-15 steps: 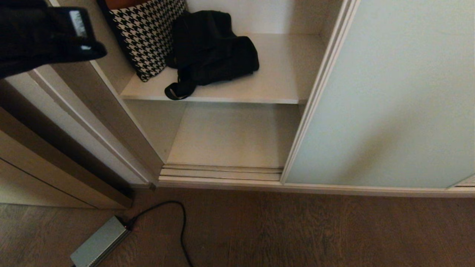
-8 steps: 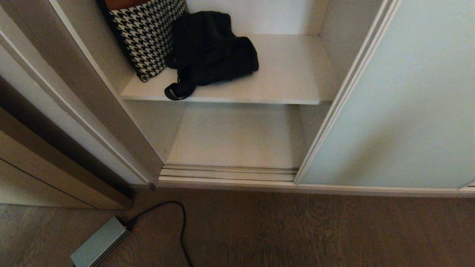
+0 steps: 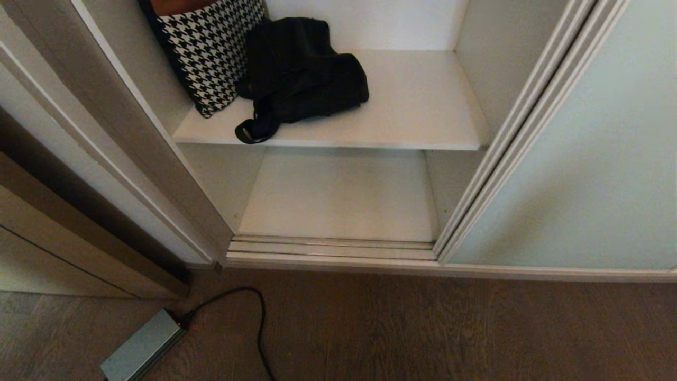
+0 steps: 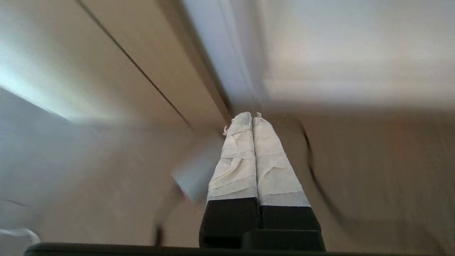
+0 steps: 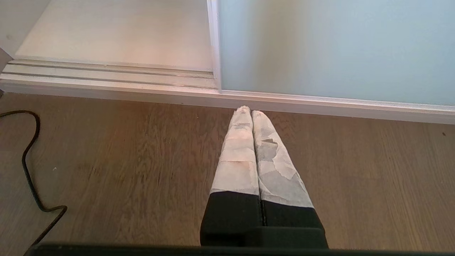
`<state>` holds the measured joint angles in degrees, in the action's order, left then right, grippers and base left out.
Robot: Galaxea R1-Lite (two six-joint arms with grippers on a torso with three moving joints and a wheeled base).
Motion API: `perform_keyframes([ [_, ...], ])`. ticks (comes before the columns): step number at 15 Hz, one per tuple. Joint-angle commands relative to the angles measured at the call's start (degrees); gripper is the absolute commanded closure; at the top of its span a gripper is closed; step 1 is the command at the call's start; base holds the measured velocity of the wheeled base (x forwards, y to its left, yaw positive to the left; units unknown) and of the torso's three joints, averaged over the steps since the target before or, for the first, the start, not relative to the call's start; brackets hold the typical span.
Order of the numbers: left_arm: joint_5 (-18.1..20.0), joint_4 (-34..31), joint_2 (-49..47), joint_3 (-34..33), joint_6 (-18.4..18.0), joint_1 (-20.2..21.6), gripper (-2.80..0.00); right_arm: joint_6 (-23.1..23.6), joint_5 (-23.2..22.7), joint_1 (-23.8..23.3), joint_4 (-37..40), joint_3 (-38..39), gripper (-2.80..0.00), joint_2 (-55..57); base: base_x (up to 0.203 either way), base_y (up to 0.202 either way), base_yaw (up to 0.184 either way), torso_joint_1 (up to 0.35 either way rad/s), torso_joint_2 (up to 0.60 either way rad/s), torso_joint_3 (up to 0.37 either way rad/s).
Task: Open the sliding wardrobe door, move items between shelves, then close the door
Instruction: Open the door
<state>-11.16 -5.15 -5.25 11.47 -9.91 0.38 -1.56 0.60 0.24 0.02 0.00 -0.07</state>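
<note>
Head view: sliding wardrobe door (image 3: 582, 174) pushed right, opening clear; cushion (image 3: 209, 50) and drawstring bag (image 3: 301, 69) on upper shelf (image 3: 418, 106). Left gripper (image 4: 252, 115) and right gripper (image 5: 251, 111) both closed, empty. Next, likely: reach for bag, transfer to lower shelf (image 3: 338, 196).

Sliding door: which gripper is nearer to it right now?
Right. The right gripper hangs shut over the floor, just short of the door at its bottom rail. The left gripper, also shut, is by the brick, with no door in its view.
</note>
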Motion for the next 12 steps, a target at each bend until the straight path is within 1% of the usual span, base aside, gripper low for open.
perform_keyframes([
  [1,3.4,0.27,5.19,-7.31,0.85,0.21,0.0,-0.02,0.02,0.02,-0.02,0.0,0.0,-0.1,0.0,0.0,0.0,0.0,0.0,0.0],
  [2,5.15,2.34,5.17,-8.25,1.24,0.23,0.0,-0.02,0.02,0.02,-0.02,0.0,0.0,-0.1,0.0,0.0,0.0,0.0,0.0,0.0],
  [3,5.53,1.99,5.16,-8.22,1.13,0.24,0.0,-0.02,0.02,0.02,-0.02,0.0,0.0,-0.1,0.0,0.0,0.0,0.0,0.0,0.0],
  [4,5.62,2.16,5.16,-8.3,0.53,0.24,0.0,-0.02,0.02,0.02,-0.02,0.0,0.0,-0.1,0.0,0.0,0.0,0.0,0.0,0.0],
  [5,5.62,2.93,5.17,-8.49,0.86,0.24,0.0,-0.02,0.02,0.02,-0.02,0.0,0.0,-0.1,0.0,0.0,0.0,0.0,0.0,0.0],
  [7,5.52,3.39,5.16,-8.66,3.4,0.24,0.0,-0.02,0.02,0.02,-0.02,0.0,0.0,-0.1,0.0,0.0,0.0,0.0,0.0,0.0],
  [10,5.44,3.39,5.16,-8.66,3.85,0.24,0.0,-0.02,0.06,0.02,-0.02,0.0,0.0,-0.1,0.0,0.0,0.0,0.0,0.0,0.0],
  [12,5.44,3.48,5.16,-8.66,5.27,0.24,0.0,-0.02,0.03,0.02,-0.02,0.0,0.0,-0.1,0.0,0.0,0.0,0.0,0.0,0.0],
])
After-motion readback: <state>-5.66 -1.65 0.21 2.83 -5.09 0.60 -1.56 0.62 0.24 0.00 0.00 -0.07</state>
